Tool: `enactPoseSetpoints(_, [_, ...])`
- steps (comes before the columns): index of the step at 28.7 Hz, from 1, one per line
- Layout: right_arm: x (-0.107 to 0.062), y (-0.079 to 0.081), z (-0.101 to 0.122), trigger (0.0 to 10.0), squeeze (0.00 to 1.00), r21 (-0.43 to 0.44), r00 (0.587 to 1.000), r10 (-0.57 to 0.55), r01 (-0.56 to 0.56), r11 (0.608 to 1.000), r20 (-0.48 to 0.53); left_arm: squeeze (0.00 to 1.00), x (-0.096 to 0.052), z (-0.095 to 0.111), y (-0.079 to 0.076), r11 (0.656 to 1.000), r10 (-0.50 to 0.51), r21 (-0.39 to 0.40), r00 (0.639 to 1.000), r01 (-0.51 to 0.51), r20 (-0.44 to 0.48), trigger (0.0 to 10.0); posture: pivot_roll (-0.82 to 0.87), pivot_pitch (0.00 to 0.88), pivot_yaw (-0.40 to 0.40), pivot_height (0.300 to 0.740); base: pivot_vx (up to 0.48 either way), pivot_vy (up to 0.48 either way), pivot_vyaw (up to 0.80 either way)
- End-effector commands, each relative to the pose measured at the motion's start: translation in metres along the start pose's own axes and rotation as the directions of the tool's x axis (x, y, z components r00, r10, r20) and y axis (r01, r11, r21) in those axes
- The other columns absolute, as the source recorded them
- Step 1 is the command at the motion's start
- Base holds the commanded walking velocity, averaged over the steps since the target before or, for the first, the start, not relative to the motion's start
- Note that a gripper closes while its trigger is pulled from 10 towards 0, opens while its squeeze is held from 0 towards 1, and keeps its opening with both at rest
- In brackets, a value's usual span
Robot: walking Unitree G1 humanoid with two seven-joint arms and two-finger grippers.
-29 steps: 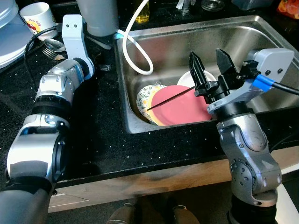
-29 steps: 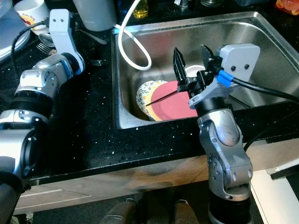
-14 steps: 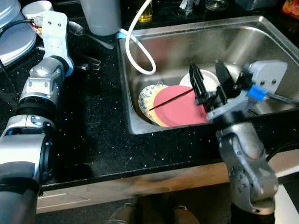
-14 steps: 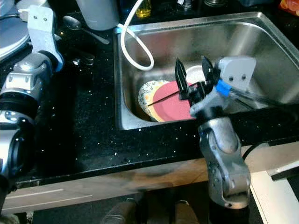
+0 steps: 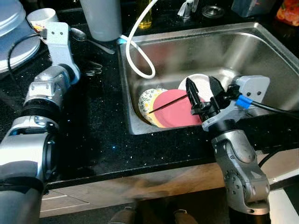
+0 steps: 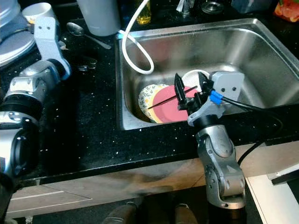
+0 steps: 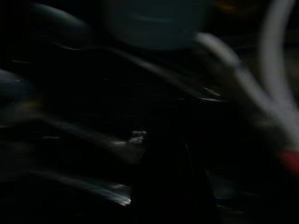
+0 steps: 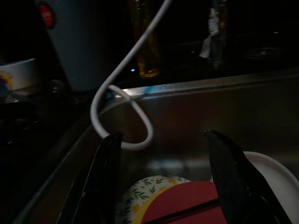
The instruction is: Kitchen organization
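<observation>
In the steel sink (image 5: pixel 243 46) lie a red plate (image 5: pixel 180 109), a floral plate (image 5: pixel 147 100) under it and a white bowl (image 5: pixel 202 84) behind them. A thin dark stick (image 5: pixel 169 101) rests across the red plate. My right gripper (image 5: pixel 200 82) hangs open just above the red plate and the bowl, nothing between its fingers (image 8: pixel 110 163). My left arm (image 5: pixel 51 79) reaches over the black counter toward the back left, its white wrist (image 5: pixel 58 39) beside a mug (image 5: pixel 39 18). The left wrist view is dark and blurred.
A white hose (image 5: pixel 138 51) loops into the sink's left side. A grey cup (image 5: pixel 100 18), two spoons, a fork and an oil bottle (image 5: pixel 145 11) stand on the counter (image 5: pixel 98 130). Stacked plates (image 5: pixel 14 37) sit far left.
The camera has shifted. My right gripper has sunk lower into the sink toward the plates, still open. My left wrist has swung a little further left, toward the mug.
</observation>
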State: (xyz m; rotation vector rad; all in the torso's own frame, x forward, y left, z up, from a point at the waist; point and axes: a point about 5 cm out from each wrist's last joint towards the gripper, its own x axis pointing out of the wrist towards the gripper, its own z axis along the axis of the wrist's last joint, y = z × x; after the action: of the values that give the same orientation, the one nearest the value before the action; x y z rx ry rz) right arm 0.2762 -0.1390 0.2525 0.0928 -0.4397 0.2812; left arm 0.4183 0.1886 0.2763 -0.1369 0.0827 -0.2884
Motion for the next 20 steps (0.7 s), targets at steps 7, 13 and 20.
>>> enactPoseSetpoints(7, [0.000, 0.003, -0.007, 10.0, 0.00, 0.021, 0.997, 0.059, -0.059, 0.998, -0.041, 0.00, 0.011, -0.041, -0.040, 0.969, -0.206, -0.167, 0.971, 0.184, -0.122, 10.0, 0.05, 0.236, 0.100, 0.740, 0.000, 0.000, 0.00])
enactPoseSetpoints(13, [0.001, 0.002, -0.004, 10.0, 0.00, 0.019, 0.998, 0.058, -0.057, 0.998, -0.027, 0.00, 0.011, -0.036, -0.076, 0.903, -0.398, -0.201, 0.915, 0.379, -0.062, 10.0, 0.05, 0.237, 0.095, 0.740, 0.000, 0.000, 0.00])
enactPoseSetpoints(20, [0.002, 0.002, -0.001, 10.0, 0.00, 0.019, 0.998, 0.063, -0.062, 0.998, -0.015, 0.00, 0.001, -0.023, -0.095, 0.829, -0.541, -0.177, 0.841, 0.531, -0.010, 10.0, 0.05, 0.236, 0.092, 0.740, 0.000, 0.000, 0.00])
